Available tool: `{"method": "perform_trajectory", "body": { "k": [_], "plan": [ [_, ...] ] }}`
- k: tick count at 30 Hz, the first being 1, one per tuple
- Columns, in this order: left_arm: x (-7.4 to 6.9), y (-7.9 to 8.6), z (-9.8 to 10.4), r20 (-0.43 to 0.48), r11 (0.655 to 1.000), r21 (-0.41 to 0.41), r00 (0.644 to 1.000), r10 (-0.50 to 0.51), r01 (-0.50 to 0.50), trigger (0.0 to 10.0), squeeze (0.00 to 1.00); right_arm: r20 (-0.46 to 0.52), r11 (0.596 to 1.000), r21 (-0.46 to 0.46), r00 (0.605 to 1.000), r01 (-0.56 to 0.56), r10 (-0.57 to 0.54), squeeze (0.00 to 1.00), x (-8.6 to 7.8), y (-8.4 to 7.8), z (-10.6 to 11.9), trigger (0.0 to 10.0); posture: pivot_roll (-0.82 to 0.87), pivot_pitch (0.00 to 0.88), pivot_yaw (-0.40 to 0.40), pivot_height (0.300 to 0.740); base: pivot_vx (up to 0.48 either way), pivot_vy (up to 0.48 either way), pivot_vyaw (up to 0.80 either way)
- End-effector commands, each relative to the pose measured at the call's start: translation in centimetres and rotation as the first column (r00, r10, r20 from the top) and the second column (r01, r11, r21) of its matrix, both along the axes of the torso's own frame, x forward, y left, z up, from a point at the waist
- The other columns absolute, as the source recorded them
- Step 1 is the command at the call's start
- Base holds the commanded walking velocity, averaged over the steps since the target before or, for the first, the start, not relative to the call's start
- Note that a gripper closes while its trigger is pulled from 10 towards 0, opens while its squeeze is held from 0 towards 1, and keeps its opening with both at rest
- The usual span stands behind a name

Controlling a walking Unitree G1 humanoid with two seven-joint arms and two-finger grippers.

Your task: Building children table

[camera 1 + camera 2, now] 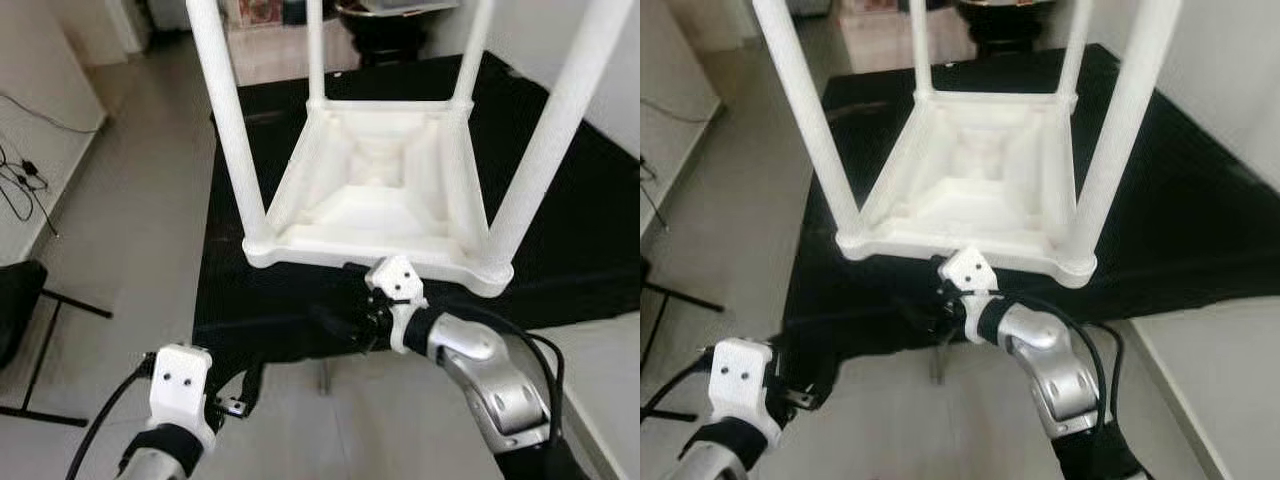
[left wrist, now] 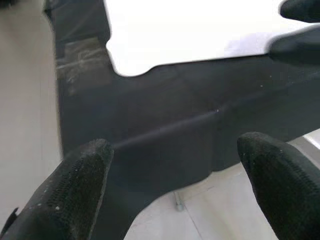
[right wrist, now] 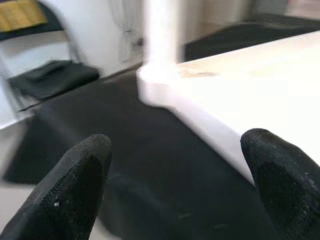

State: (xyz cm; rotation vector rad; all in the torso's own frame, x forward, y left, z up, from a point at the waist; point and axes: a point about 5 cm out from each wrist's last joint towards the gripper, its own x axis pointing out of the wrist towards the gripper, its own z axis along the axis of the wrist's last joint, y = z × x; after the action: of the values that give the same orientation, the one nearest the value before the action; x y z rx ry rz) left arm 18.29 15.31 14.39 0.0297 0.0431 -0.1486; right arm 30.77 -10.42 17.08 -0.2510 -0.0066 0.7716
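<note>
A white children's table lies upside down on a black cloth, its legs standing up. My right gripper is open just in front of the tabletop's near edge, at the cloth's front. One of its fingertips is close beside the white rim, and a corner leg stands ahead of it. My left gripper is open lower and further left, over the cloth's front edge, a short way from the tabletop's corner. Its white wrist block sits low on the left.
A black folding stand is on the tiled floor to the left, and loose cables hang against the wall there. A dark round pot stands behind the table. The cloth's right side runs along a pale wall.
</note>
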Motion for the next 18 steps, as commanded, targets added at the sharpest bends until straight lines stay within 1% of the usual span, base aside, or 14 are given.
{"method": "perform_trajectory", "body": {
  "k": [1, 3, 4, 5, 6, 7, 8, 9, 11, 13, 15, 16, 17, 18],
  "plan": [
    [-0.1, 0.3, -0.4, -0.013, 1.000, 0.020, 1.000, 0.013, -0.012, 10.0, 0.00, -0.004, 1.000, -0.011, 1.000, 0.012, -0.012, 0.00, 0.2, 0.4, -0.1, 10.0, -0.04, 0.167, 0.040, 0.740, 0.000, 0.000, 0.00],
    [0.0, 0.2, -0.3, -0.010, 1.000, 0.015, 1.000, 0.004, -0.004, 10.0, 0.00, -0.002, 0.999, -0.030, 0.999, 0.032, -0.032, 0.00, 0.7, 0.9, 0.0, 10.0, -0.03, 0.169, 0.041, 0.740, 0.000, 0.000, 0.00],
    [0.1, 0.0, -0.1, -0.002, 1.000, 0.008, 1.000, -0.015, 0.015, 10.0, 0.00, -0.016, 0.995, -0.101, 1.000, 0.025, -0.026, 0.00, 1.4, 1.9, -0.1, 10.0, -0.03, 0.173, 0.042, 0.740, 0.000, 0.000, 0.00],
    [0.1, 0.0, -0.1, -0.002, 1.000, 0.008, 1.000, -0.015, 0.015, 10.0, 0.00, -0.016, 0.995, -0.101, 1.000, 0.025, -0.026, 0.00, 1.4, 1.9, -0.1, 10.0, -0.03, 0.173, 0.042, 0.740, 0.000, 0.000, 0.00],
    [0.2, -0.2, 0.0, 0.004, 0.999, 0.011, 0.999, -0.032, 0.031, 10.0, 0.00, -0.010, 0.986, -0.165, 1.000, 0.022, -0.024, 0.00, 2.0, 2.8, 0.0, 10.0, -0.02, 0.176, 0.042, 0.740, 0.000, 0.000, 0.00],
    [0.2, -0.6, 0.2, 0.009, 0.999, 0.005, 0.999, -0.049, 0.049, 10.0, 0.00, -0.023, 0.982, -0.190, 1.000, 0.007, -0.012, 0.00, 2.7, 3.9, 0.3, 10.0, -0.02, 0.184, 0.044, 0.740, 0.000, 0.000, 0.00],
    [0.2, -0.6, 0.2, 0.009, 0.999, 0.005, 0.999, -0.049, 0.049, 10.0, 0.00, -0.023, 0.982, -0.190, 1.000, 0.007, -0.012, 0.00, 2.7, 3.9, 0.3, 10.0, -0.02, 0.184, 0.044, 0.740, 0.000, 0.000, 0.00],
    [0.1, -0.9, 0.3, 0.010, 0.998, 0.002, 0.998, -0.064, 0.064, 10.0, 0.00, -0.037, 0.976, -0.217, 0.999, -0.028, 0.020, 0.00, 3.3, 5.1, 0.7, 10.0, -0.01, 0.192, 0.043, 0.740, 0.000, 0.000, 0.00],
    [-0.1, -1.5, 0.4, 0.011, 0.996, 0.007, 0.996, -0.085, 0.085, 10.0, 0.00, -0.040, 0.967, -0.254, 0.999, -0.035, 0.026, 0.00, 4.4, 6.4, 1.4, 10.0, 0.00, 0.201, 0.034, 0.740, 0.000, 0.000, 0.00],
    [-0.2, -1.6, 0.4, 0.012, 0.996, 0.009, 0.996, -0.089, 0.089, 10.0, 0.00, -0.040, 0.959, -0.281, 0.999, -0.025, 0.014, 0.00, 4.8, 6.7, 1.6, 10.0, 0.01, 0.213, 0.028, 0.740, 0.000, 0.000, 0.00],
    [-0.2, -1.6, 0.4, 0.012, 0.996, 0.009, 0.996, -0.089, 0.089, 10.0, 0.00, -0.040, 0.959, -0.281, 0.999, -0.025, 0.014, 0.00, 4.8, 6.7, 1.6, 10.0, 0.01, 0.213, 0.028, 0.740, 0.000, 0.000, 0.00],
    [-0.3, -1.7, 0.4, 0.012, 0.995, 0.011, 0.995, -0.094, 0.094, 10.0, 0.00, -0.031, 0.941, -0.337, 0.999, -0.030, 0.021, 0.00, 5.2, 7.0, 1.6, 10.0, 0.01, 0.218, 0.024, 0.740, 0.000, 0.000, 0.00],
    [-0.5, -1.8, 0.5, 0.012, 0.995, 0.007, 0.995, -0.096, 0.096, 10.0, 0.00, -0.067, 0.917, -0.395, 0.997, -0.057, 0.033, 0.00, 5.3, 7.1, 1.2, 10.0, 0.02, 0.229, 0.019, 0.740, 0.000, 0.000, 0.00],
    [-0.5, -1.8, 0.5, 0.012, 0.995, 0.007, 0.995, -0.096, 0.096, 10.0, 0.00, -0.067, 0.917, -0.395, 0.997, -0.057, 0.033, 0.00, 5.3, 7.1, 1.2, 10.0, 0.02, 0.229, 0.019, 0.740, 0.000, 0.000, 0.00]
  ]
}}
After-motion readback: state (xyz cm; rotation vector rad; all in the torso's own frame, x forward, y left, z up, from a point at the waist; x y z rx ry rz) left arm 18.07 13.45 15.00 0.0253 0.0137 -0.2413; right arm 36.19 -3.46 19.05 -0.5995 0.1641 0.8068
